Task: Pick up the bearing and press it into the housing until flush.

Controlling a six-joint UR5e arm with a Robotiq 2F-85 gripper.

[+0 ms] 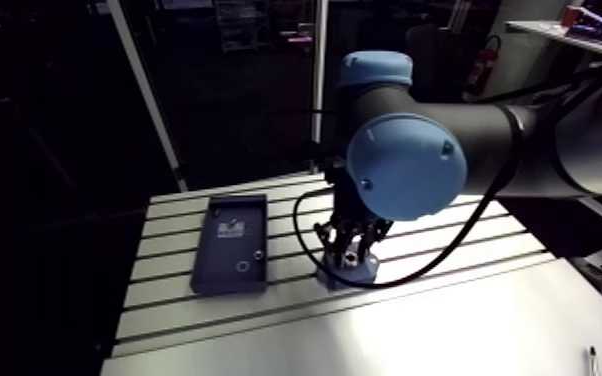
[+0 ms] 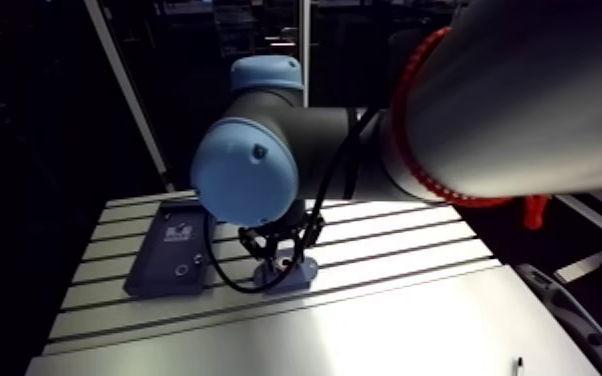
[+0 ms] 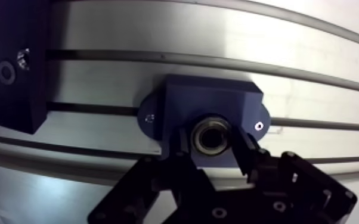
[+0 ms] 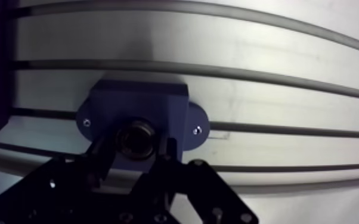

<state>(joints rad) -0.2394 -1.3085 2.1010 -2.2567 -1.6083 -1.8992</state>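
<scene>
Now the pincer (image 3: 212, 143) is down low over the blue housing (image 3: 209, 98), which sits flat on the silver desk (image 3: 158, 36). The desk has long dark grooves, and the housing lies across one of them. The housing is a blocky piece with a rounded ear on each side. Each ear has one small shiny screw (image 3: 257, 126) in it.

The bearing (image 3: 212, 134) is a round metal ring with a dark middle. It sits in the round hole on the housing's top face. I cannot tell if it is pushed all the way down, level with the blue face.

In the wrist view the two black fingers (image 3: 246, 156) stand one on each side of the bearing. They are a little way apart, with the ring between them, and each one looks to be touching its side. So the pincer is holding the bearing while it sits in the hole.

A dark blue tray (image 1: 215, 255) lies flat on the desk beside the housing, near it but not touching. A small ring (image 1: 240, 267) lies in the tray, and just beside it is a tiny shiny bit that is too small to name. A pale patch also shows on the tray floor.

In the arm view the arm's wrist comes straight down onto the housing.
</scene>
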